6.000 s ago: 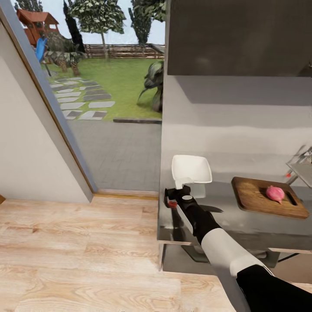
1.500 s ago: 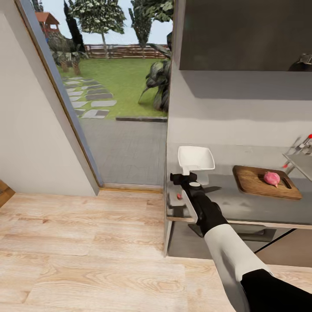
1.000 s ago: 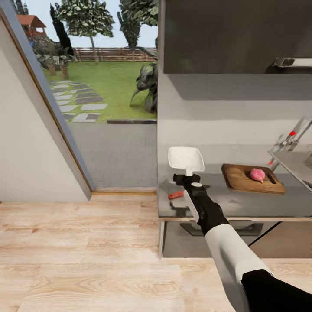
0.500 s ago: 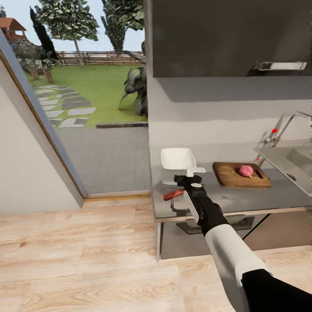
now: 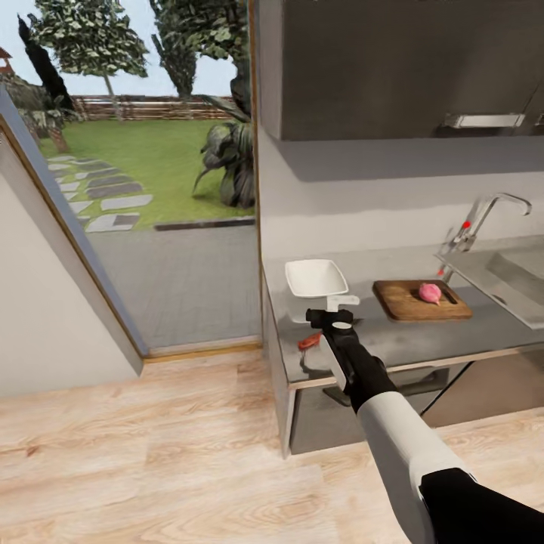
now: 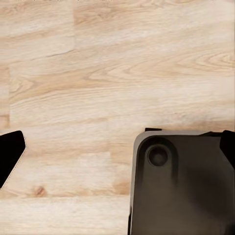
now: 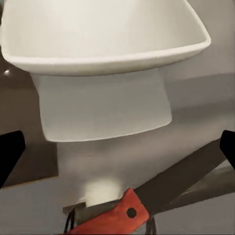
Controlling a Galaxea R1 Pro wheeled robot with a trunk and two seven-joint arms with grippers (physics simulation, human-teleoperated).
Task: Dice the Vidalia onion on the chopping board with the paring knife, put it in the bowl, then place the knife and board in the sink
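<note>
One knife (image 5: 309, 341) | on countertop (image 5: 423, 336) | just beside right tool (image 5: 330, 317)

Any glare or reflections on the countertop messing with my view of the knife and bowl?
Head view: the countertop is glossy, mirroring the right end effector; no harsh glare. Right wrist view: the bowl is sharp above its pale reflection and a bright spot; the paring knife stays readable, red handle, dark blade.

The right arm (image 5: 393, 423) is white mid-length, black toward the wrist and shoulder.
</note>
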